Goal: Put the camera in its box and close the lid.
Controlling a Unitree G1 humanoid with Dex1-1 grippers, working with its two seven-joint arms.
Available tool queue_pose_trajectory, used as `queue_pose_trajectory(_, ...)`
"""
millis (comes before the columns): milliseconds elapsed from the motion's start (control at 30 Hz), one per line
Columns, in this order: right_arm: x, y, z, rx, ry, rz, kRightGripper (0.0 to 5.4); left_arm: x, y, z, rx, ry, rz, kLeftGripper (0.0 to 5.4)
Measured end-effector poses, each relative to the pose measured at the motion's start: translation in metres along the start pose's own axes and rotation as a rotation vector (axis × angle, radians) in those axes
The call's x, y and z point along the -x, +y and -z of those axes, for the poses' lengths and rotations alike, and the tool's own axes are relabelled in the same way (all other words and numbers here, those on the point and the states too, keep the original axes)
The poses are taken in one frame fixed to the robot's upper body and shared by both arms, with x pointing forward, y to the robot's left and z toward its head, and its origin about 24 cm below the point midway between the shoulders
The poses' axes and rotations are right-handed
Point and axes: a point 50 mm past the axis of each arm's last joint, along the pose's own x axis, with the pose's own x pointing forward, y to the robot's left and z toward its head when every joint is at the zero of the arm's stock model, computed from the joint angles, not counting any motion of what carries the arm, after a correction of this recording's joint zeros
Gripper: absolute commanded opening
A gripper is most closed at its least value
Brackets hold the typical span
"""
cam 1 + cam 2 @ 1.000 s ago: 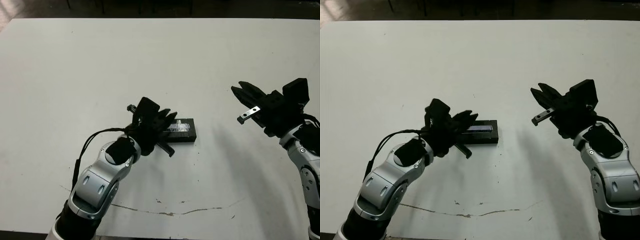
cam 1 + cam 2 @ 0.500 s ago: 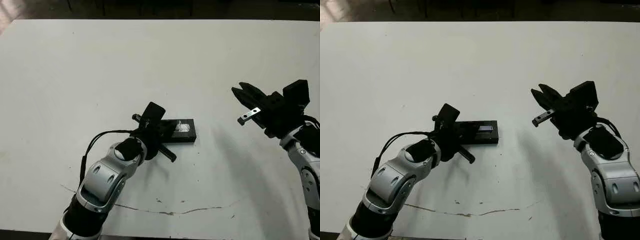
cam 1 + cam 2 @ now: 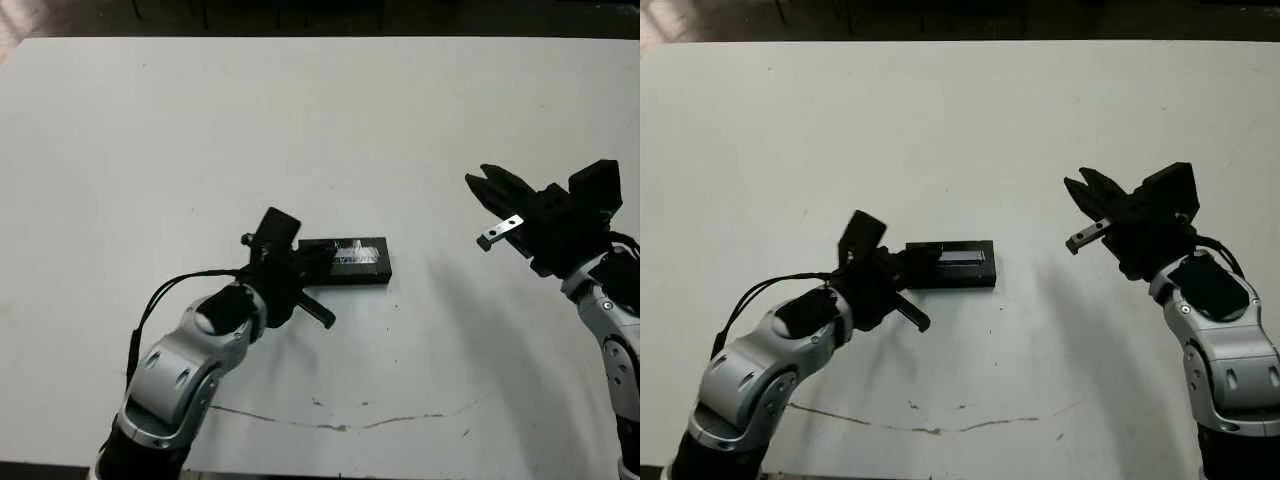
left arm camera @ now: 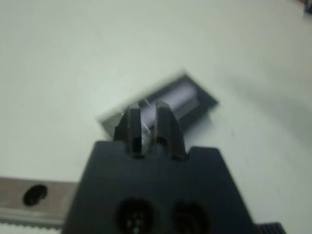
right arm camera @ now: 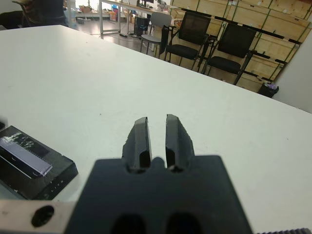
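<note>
**Lid looks on; only the seating is left to confirm**

Start with the white table [image 3: 320, 120]: it carries one black block near its middle, and you will see no loose camera anywhere on it in either head view. My reading is that the camera is already inside, though nothing here shows it directly.

Your left gripper [image 4: 148, 117] is at the block's left end. Its fingers stand close together with a thin gap and hold nothing. The wrist view is too blurred to tell whether the tips touch the block.

Your right gripper [image 5: 157, 123] hangs raised on the right, well apart from the block. Its fingers are also drawn narrow, with nothing between them.

The block itself is the box [image 3: 350, 276] with the lid [image 3: 352, 257] lying on top. The silvery print faces up, and it catches the light as a pale lilac strip in the wrist views. No white lining shows in the head views, so the lid seems to cover the tray squarely.

By that judgement, placing the camera and setting the lid are done. What remains is small: check that the lid is pressed fully down at both ends, which you cannot confirm from these angles, then draw the left arm clear.
</note>
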Motion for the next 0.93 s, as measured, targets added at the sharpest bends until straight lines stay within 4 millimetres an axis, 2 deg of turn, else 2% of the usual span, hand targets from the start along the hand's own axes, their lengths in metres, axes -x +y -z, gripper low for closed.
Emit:
queue_pose_trajectory(100, -0.001, 0.002, 0.001, -0.02, -0.018, 0.0, 0.0, 0.005, 0.017, -0.019, -0.045, -0.184, -0.104, 0.02)
queue_pose_trajectory(200, -0.002, 0.003, 0.001, -0.026, -0.026, 0.012, 0.0, 0.008, 0.036, -0.026, -0.082, -0.298, -0.2, 0.02)
queue_pose_trajectory(433, -0.01, 0.01, 0.002, -0.034, -0.042, 0.098, 0.0, 0.012, 0.081, -0.007, -0.12, -0.419, -0.415, 0.02)
queue_pose_trajectory(633, -0.018, 0.016, 0.002, -0.035, -0.096, 0.088, 0.0, 0.018, 0.098, 0.008, -0.267, -0.455, -0.487, 0.02)
queue_pose_trajectory(933, -0.025, 0.023, 0.006, 0.024, -0.156, 0.14, 0.0, 0.031, 0.105, 0.017, -0.253, -0.477, -0.541, 0.02)
